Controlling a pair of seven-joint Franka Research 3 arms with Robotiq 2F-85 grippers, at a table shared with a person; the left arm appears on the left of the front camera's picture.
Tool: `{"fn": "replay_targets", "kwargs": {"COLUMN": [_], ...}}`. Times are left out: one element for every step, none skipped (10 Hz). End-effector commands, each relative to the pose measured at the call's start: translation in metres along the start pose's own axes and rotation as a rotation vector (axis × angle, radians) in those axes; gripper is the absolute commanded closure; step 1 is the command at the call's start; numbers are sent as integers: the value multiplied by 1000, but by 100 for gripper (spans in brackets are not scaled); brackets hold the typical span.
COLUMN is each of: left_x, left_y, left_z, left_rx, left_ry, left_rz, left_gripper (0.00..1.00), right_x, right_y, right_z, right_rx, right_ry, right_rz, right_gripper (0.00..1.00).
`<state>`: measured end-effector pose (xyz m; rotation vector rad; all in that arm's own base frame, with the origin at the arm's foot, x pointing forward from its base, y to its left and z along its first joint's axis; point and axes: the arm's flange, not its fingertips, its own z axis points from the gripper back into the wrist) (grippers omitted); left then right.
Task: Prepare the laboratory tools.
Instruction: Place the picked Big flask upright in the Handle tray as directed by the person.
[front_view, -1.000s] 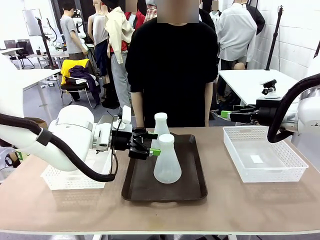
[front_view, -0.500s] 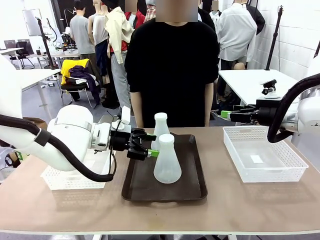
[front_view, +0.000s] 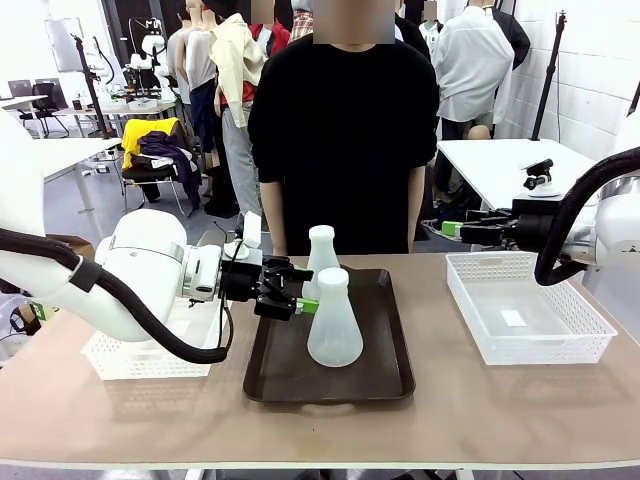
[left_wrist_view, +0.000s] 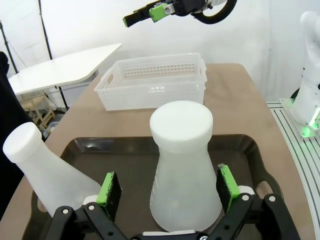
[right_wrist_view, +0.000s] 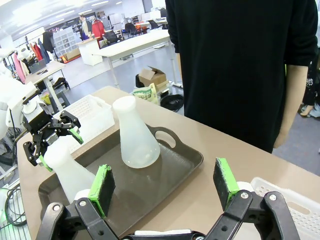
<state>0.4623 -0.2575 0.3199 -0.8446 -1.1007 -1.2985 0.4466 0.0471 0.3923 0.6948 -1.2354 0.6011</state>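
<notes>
Two frosted white flasks stand upright on a dark brown tray (front_view: 380, 375) in the middle of the surface (front_view: 450, 420). The nearer flask (front_view: 334, 322) is toward the robot's side of the tray; the farther flask (front_view: 320, 258) stands just behind it, closer to the person in black (front_view: 345, 140) waiting at the far edge.

The left end effector (front_view: 295, 297) reaches in sideways from the left, level with the upper part of the nearer flask. Its jaws are spread wide. From the left wrist camera, the nearer flask (left_wrist_view: 184, 170) sits between the two green pads (left_wrist_view: 109, 189), and there is a gap on each side, so nothing is gripped. The farther flask (left_wrist_view: 47, 172) shows off to one side of the fingers.

The right end effector (front_view: 452, 229) hangs above the surface off to the right, over a white mesh basket (front_view: 580, 340), well apart from the tray. Its own camera shows its pads (right_wrist_view: 102, 187) held wide apart with nothing between them.

A second white basket (front_view: 125, 358) lies on the left, partly hidden by the left arm.
</notes>
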Motion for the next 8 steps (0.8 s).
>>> {"fn": "replay_targets", "kwargs": {"left_x": [1, 1, 1, 1, 1, 1, 1, 1], "left_y": [-1, -1, -1, -1, -1, -1, -1, -1], "left_z": [-2, -2, -2, -2, -2, -2, -2, -2], "left_rx": [7, 7, 7, 7, 7, 7, 7, 7], "left_ry": [-18, -18, -18, -18, -18, -18, -18, -18], "left_rz": [-13, -13, -13, -13, -13, -13, -13, -13], "left_gripper": [0, 0, 0, 0, 0, 0, 0, 0], "right_x": [-1, -1, -1, -1, -1, -1, -1, -1], "right_y": [3, 3, 3, 3, 3, 3, 3, 3], "right_z": [1, 1, 1, 1, 1, 1, 1, 1], "right_rx": [-9, -9, -9, -9, -9, -9, -9, -9], "right_ry": [9, 9, 9, 9, 9, 9, 9, 9], "right_rz": [-10, -10, -10, -10, -10, -10, -10, -10], "right_gripper": [0, 0, 0, 0, 0, 0, 0, 0]}}
